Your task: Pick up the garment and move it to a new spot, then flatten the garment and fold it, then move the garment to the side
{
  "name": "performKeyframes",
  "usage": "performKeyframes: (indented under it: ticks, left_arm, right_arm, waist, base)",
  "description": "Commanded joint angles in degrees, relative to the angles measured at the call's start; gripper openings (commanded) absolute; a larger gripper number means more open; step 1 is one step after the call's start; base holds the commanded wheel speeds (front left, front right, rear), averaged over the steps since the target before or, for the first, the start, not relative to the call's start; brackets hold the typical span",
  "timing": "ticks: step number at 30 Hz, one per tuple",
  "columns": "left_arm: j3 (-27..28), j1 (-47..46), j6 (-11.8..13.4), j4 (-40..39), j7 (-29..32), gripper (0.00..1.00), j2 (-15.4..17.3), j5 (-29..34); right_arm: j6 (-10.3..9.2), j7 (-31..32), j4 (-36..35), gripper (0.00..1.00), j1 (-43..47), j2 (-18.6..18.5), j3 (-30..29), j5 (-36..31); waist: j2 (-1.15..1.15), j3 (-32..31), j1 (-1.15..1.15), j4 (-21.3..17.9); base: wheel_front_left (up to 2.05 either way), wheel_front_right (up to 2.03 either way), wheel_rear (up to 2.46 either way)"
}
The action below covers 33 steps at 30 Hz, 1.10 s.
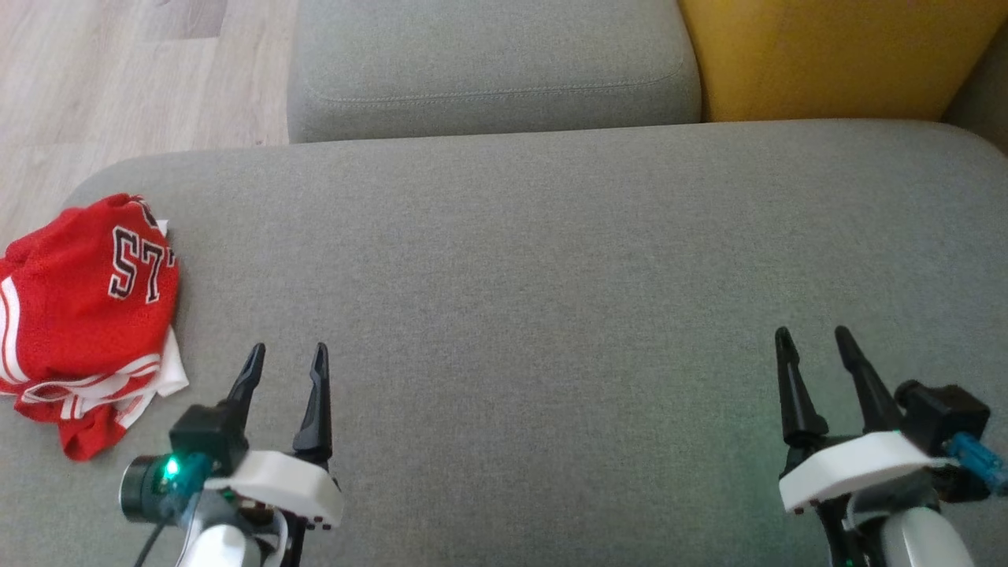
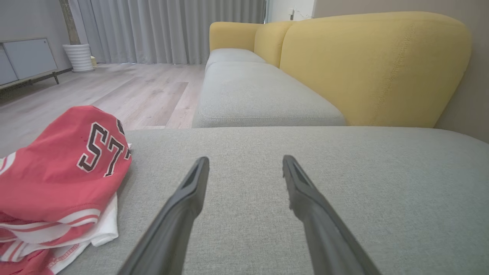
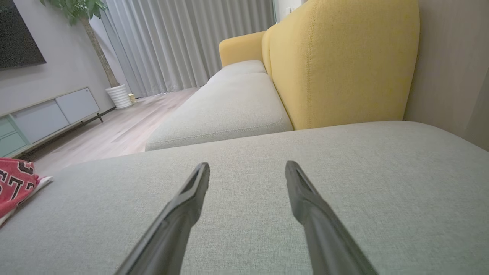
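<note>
A red garment (image 1: 83,315) with white stripes and dark lettering lies bunched in a heap at the left end of the grey cushion (image 1: 551,276). The left wrist view has the garment (image 2: 61,179) at its left side, and the right wrist view catches a corner of the garment (image 3: 15,185) at its far left edge. My left gripper (image 1: 287,356) hovers just right of the heap, open, nothing between its fingers. Far off at the lower right, my right gripper (image 1: 815,337) is open over bare cushion.
A second grey seat cushion (image 1: 488,67) lies beyond the one in front of me, with a yellow backrest (image 1: 835,55) to its right. Wooden floor (image 1: 118,71) runs past the cushion's left end. A cabinet (image 3: 49,116) and a potted plant (image 3: 120,95) stand across the room.
</note>
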Motion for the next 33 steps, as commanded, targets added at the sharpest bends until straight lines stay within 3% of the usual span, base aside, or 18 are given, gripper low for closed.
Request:
performKeyframes:
  ticks: [1,14,33]
  left_arm:
    - [1.4,-1.7,0.4,-1.5,-1.2,1.00,1.2,2.0]
    - [2.0,-1.4,-0.1,-0.4,-3.2,1.00,-0.1,6.4]
    - [4.1,-1.5,-1.7,1.1,-3.2,1.00,-1.7,5.7]
  right_arm:
    - [-0.05,-0.5,-2.3,1.00,-1.3,-0.1,1.1,-1.6]
    - [-0.05,-0.4,-2.4,1.00,-1.1,0.2,0.8,-4.6]
    - [-0.05,0.2,-2.3,1.00,-1.1,0.3,0.5,-3.4]
  waist:
    - [0.00,0.0,0.00,0.0]
    - [0.00,0.0,0.00,0.0]
    - [0.00,0.1,0.00,0.3]
  base:
    - [0.00,0.00,0.00]
    - [0.00,0.00,0.00]
    - [0.00,0.00,0.00]
